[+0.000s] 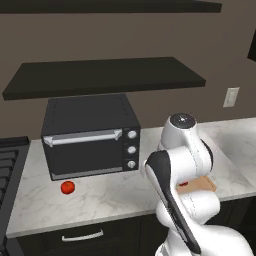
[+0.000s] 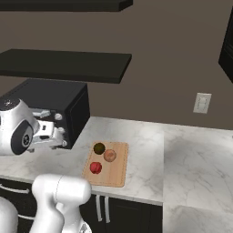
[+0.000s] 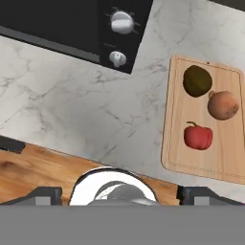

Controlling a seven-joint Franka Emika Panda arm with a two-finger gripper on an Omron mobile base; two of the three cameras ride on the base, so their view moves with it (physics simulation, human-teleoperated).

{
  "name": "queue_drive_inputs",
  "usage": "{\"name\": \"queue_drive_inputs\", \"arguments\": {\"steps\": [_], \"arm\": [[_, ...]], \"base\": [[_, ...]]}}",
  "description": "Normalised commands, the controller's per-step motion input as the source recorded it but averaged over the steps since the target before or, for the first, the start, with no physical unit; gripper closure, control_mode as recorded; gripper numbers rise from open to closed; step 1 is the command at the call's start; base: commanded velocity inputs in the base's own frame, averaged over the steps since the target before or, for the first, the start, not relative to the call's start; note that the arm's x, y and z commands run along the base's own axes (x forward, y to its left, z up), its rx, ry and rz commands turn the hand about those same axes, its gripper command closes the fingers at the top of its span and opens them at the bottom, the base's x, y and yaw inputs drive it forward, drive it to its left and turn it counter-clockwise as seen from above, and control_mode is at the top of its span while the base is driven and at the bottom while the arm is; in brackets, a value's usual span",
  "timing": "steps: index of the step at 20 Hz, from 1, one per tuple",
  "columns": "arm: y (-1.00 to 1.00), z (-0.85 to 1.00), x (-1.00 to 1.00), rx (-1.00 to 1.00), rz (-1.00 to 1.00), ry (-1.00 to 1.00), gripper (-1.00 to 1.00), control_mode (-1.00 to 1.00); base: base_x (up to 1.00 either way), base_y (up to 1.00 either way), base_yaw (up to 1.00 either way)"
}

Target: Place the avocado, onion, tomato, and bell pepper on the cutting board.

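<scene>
Far left on the white marble counter (image 1: 110, 197): small smooth orange-red tomato (image 1: 67, 187), alone, just in front of the black boxy toaster oven (image 1: 90, 135), near its left front corner. Off the board, well apart from it.

Moving right, past the oven's silver knobs (image 3: 122, 21): white arm rising in the foreground, hand out over the counter in front of the oven. Two-finger gripper (image 3: 122, 195) looking down at bare marble, dark tips spread wide at the two sides of the hand view, nothing between them. Open and empty.

Further right: flat rectangular light-brown wooden cutting board (image 2: 113, 175) lying on the counter, just beside the oven's right side. Three pieces on it. At the end nearest the wall, dull dark olive-green oval avocado (image 3: 197, 80). Just beside it, round tan-orange onion (image 3: 223, 105), close but whether touching, hard to say. Nearer the counter's front edge, deep crimson lumpy bell pepper (image 3: 198, 136) with a small stem, a little apart from the other two.

Far right on the brown wall: pale outlet plate (image 2: 202, 103).
</scene>
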Motion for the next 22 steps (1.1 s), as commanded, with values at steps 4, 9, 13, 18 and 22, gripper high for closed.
{"name": "queue_drive_inputs", "arguments": {"steps": [4, 9, 13, 18, 22], "arm": [[0.42, 0.22, -0.67, 0.1, -0.02, -0.12, -1.0, -1.0], [0.52, 0.04, -0.58, 0.15, -0.07, -0.11, -1.0, -1.0], [0.6, 0.0, -0.02, 0.04, -0.04, -0.12, -1.0, -1.0], [0.5, 0.0, 0.28, 0.0, 0.0, -0.05, -1.0, -1.0], [0.4, 0.0, 0.24, 0.01, 0.0, 0.0, -1.0, -1.0]], "base": [[0.0, 0.0, 0.0], [0.0, 0.0, 0.0], [0.0, 0.0, 0.0], [0.0, 0.0, 0.0], [0.0, 0.0, 0.0]]}}
